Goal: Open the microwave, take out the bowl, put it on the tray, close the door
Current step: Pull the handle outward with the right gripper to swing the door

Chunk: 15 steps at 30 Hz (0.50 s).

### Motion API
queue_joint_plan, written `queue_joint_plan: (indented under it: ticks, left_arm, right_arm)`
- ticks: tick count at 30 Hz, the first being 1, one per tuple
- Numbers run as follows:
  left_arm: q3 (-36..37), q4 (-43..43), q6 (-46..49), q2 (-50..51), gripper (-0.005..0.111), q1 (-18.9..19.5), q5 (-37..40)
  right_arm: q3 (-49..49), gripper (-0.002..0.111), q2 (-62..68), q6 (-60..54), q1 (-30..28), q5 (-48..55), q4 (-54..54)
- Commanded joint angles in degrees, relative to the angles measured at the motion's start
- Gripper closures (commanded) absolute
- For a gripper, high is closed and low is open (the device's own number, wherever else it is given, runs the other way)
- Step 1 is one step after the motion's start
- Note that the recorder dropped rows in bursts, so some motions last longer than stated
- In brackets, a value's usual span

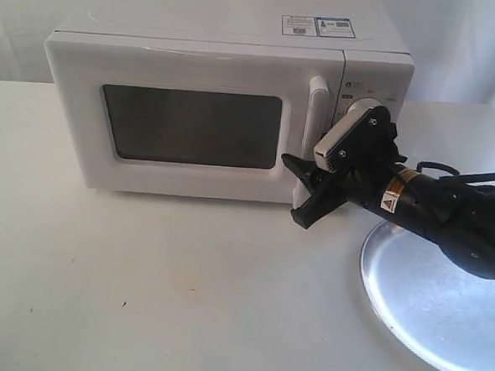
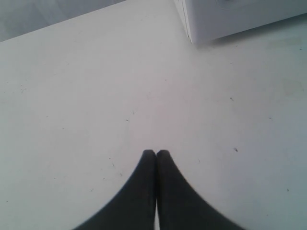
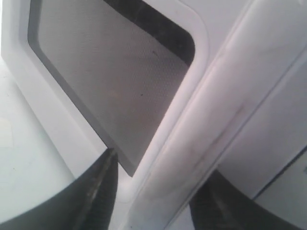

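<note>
Exterior view: microwave point(image 1: 223, 33) sits along the back edge of the table point(image 1: 140, 297), door point(image 1: 196, 69) shut flush and facing the front edge. Bowl is not visible, presumably inside behind the dark window point(image 1: 192, 127). Tray point(image 1: 441, 315) lies bare at the front right corner. Right gripper point(image 1: 293, 191) is at the lower end of the handle point(image 1: 316, 114), jaws spread wide, one on either side. Handle's long axis runs vertical, along the door's right edge. Left wrist view: left gripper point(image 2: 156, 153) hangs over bare table, fingertips pressed together, holding nothing. Right wrist view: handle passes between the two fingers point(image 3: 100, 191), a gap showing beside one, so no grip yet. Judgement: close squarely on the bar, then pull in an arc towards the front edge, since the hinge is likely on the door's left edge. A straight tug may drag the whole box.
</note>
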Motion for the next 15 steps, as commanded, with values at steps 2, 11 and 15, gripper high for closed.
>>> queue_joint_plan:
  ticks: [2, 11, 15]
  left_arm:
    - [0.12, -0.22, -0.24, -0.19, 0.107, -0.23, -0.03]
    - [0.12, -0.22, -0.24, -0.19, 0.107, -0.23, -0.03]
    - [0.12, -0.22, -0.24, -0.19, 0.107, -0.23, -0.03]
  right_arm:
    - [-4.65, 0.108, 3.39, 6.45, 0.82, -3.89, -16.28]
    - [-4.54, 0.108, 2.59, 16.52, 0.82, -11.35, -23.11]
    - [-1.97, 0.108, -0.91, 17.44, 0.82, -9.70, -23.13]
